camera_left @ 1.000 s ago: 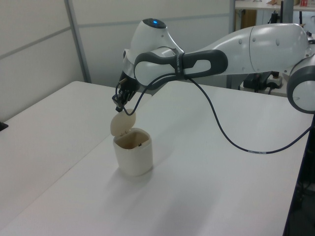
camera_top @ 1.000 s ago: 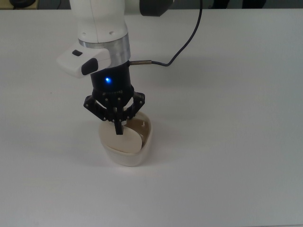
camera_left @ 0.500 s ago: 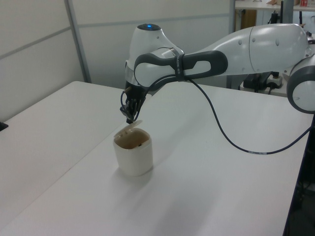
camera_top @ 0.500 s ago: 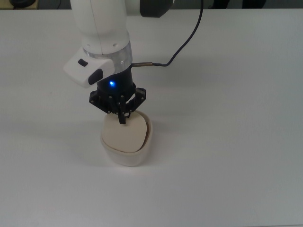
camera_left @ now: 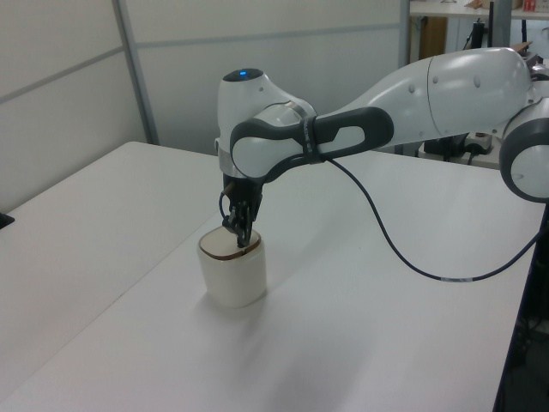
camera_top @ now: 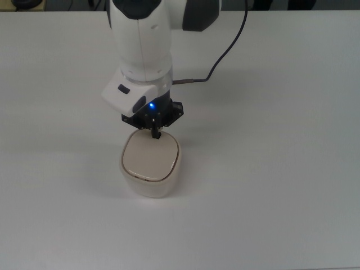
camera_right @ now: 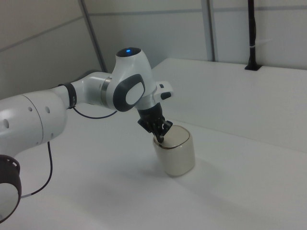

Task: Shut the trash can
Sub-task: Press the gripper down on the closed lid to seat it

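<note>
One small cream plastic trash can point(camera_top: 150, 166), rounded-square with its flat lid lying level on top, stands on your white table point(camera_top: 281, 169). Your black two-finger gripper point(camera_top: 157, 135) has its fingertips pinched together at the lid's edge on the arm's side. No readable writing or label shows.
</note>
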